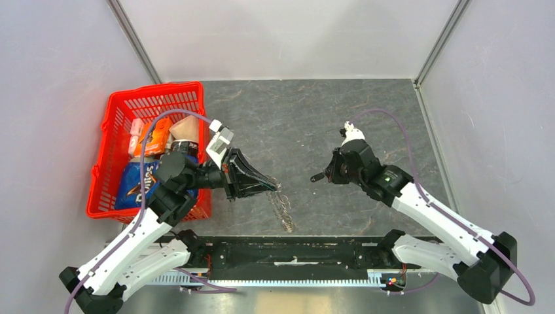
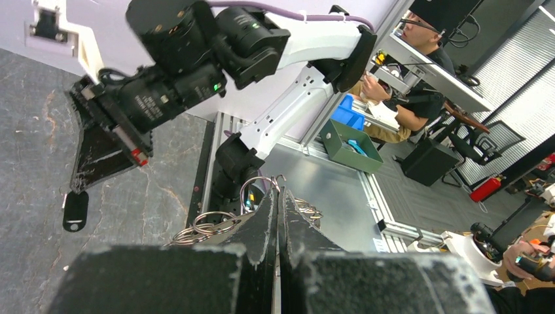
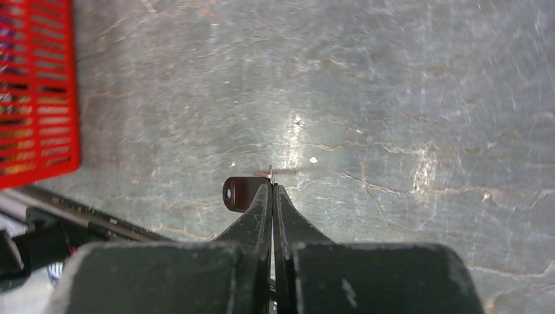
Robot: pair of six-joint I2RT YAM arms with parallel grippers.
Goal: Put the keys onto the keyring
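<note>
My left gripper (image 1: 273,186) is shut on the keyring (image 1: 284,208), a string of silvery rings that trails down from its tip toward the near edge. In the left wrist view one ring (image 2: 256,188) pokes out above the closed fingertips and more rings (image 2: 201,226) bunch to the left. My right gripper (image 1: 325,175) is shut on the keys (image 1: 316,177), a small black oblong head with a hole. In the right wrist view that head (image 3: 239,193) sticks out left of the closed fingers, above the table. The two grippers face each other, well over a hand's width apart.
A red basket (image 1: 118,108) with snack bags stands at the left, right behind the left arm; its wall (image 3: 39,85) also shows in the right wrist view. The black base rail (image 1: 281,252) runs along the near edge. The table (image 1: 294,118) is dark marbled stone.
</note>
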